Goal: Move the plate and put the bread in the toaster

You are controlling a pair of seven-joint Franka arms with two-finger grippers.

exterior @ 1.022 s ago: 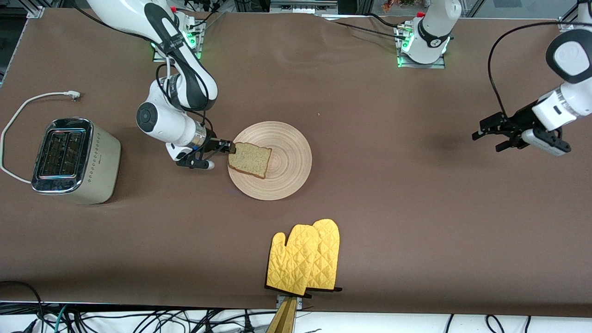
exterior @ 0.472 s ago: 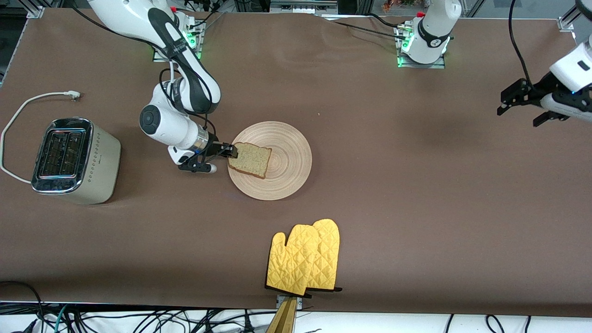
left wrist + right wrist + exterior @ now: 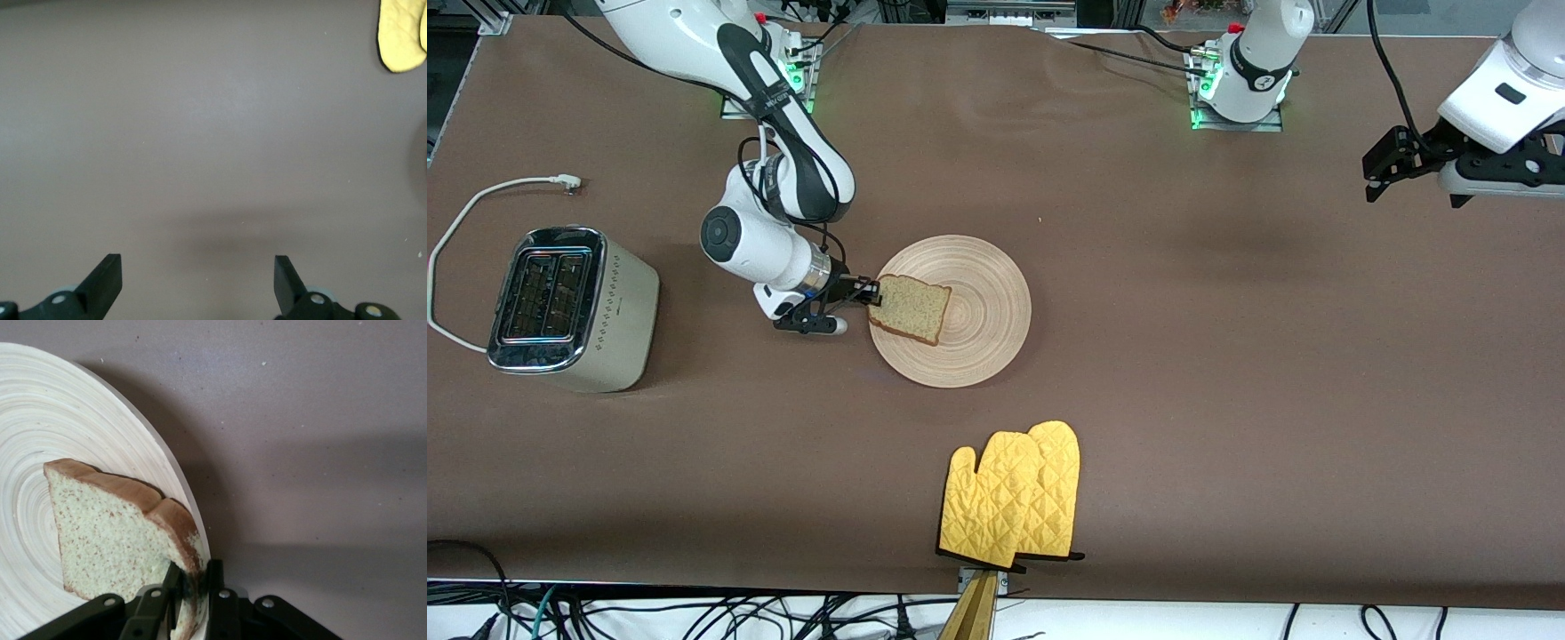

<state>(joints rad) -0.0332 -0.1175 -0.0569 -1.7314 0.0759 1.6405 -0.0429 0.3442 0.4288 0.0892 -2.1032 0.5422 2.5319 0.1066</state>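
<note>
The bread (image 3: 910, 308) lies on the plate (image 3: 978, 311) at the rim toward the right arm's end. My right gripper (image 3: 869, 292) is low beside that rim and shut on the bread's crust corner. In the right wrist view the fingers (image 3: 217, 587) pinch the dark crust of the bread (image 3: 110, 527), and the plate (image 3: 40, 407) rim lies against the outer finger. The toaster (image 3: 560, 307) stands at the right arm's end of the table, slots up and empty. My left gripper (image 3: 1378, 173) is open and empty, raised over the left arm's end; it shows over bare table in its wrist view (image 3: 197, 267).
A pair of yellow oven mitts (image 3: 1014, 493) lies near the front edge, nearer the camera than the plate; a tip of one shows in the left wrist view (image 3: 400, 33). The toaster's white cord (image 3: 480, 200) loops on the table beside it.
The left arm has lifted and pulled back toward its base. The right gripper has closed in on the bread's corner, and plate and bread have slid slightly toward the left arm's end.
</note>
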